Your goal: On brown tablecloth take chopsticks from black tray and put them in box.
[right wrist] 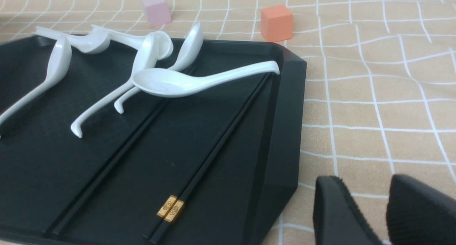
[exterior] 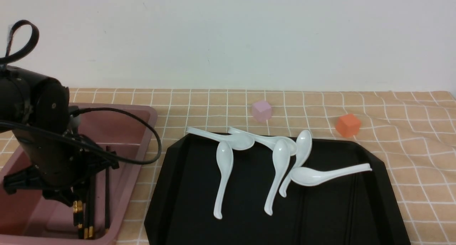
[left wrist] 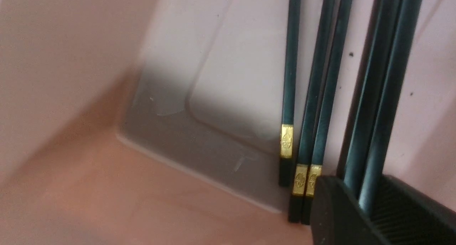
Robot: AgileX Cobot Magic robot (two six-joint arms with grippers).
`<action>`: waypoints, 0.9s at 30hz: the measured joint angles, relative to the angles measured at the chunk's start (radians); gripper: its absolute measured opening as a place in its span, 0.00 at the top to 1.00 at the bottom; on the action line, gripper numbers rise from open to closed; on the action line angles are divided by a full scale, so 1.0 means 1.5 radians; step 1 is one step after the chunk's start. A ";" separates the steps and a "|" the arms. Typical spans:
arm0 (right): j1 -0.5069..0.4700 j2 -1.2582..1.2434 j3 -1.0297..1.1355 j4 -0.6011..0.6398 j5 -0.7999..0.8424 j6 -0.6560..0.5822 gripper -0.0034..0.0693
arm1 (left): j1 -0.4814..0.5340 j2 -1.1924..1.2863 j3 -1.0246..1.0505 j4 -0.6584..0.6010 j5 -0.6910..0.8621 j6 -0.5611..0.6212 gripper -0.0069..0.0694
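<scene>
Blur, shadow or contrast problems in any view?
Left wrist view: near box wall soft and blurred, grey shadow across its floor, chopsticks sharp. Right wrist view: sharp, two other pairs low-contrast on black tray. Front view: those pairs barely show.

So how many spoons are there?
6 spoons, all on the tray: two along its far rim, three pointing nearward, one crosswise at right. None seems hidden.

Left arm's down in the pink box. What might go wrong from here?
1. A chopstick pair sits between the fingers of the left gripper inside the box; lifting too early might drag it back out.
2. The chopsticks remaining on the black tray run under a white spoon, so pulling them may shift it.
</scene>
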 joint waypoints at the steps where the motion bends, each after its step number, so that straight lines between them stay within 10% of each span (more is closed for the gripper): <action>1: 0.000 0.000 0.000 0.000 0.000 0.000 0.62 | 0.000 0.000 0.000 0.000 0.002 0.001 0.69; 10: 0.000 0.000 0.000 0.000 0.000 0.000 0.62 | 0.000 -0.019 0.000 -0.011 0.025 0.046 0.55; 21: 0.000 0.000 0.000 0.000 0.000 0.000 0.62 | 0.000 -0.242 0.023 -0.103 0.068 0.153 0.93; 27: 0.000 0.000 0.000 0.000 0.000 0.000 0.62 | 0.000 -0.431 0.128 -0.133 0.072 0.187 0.93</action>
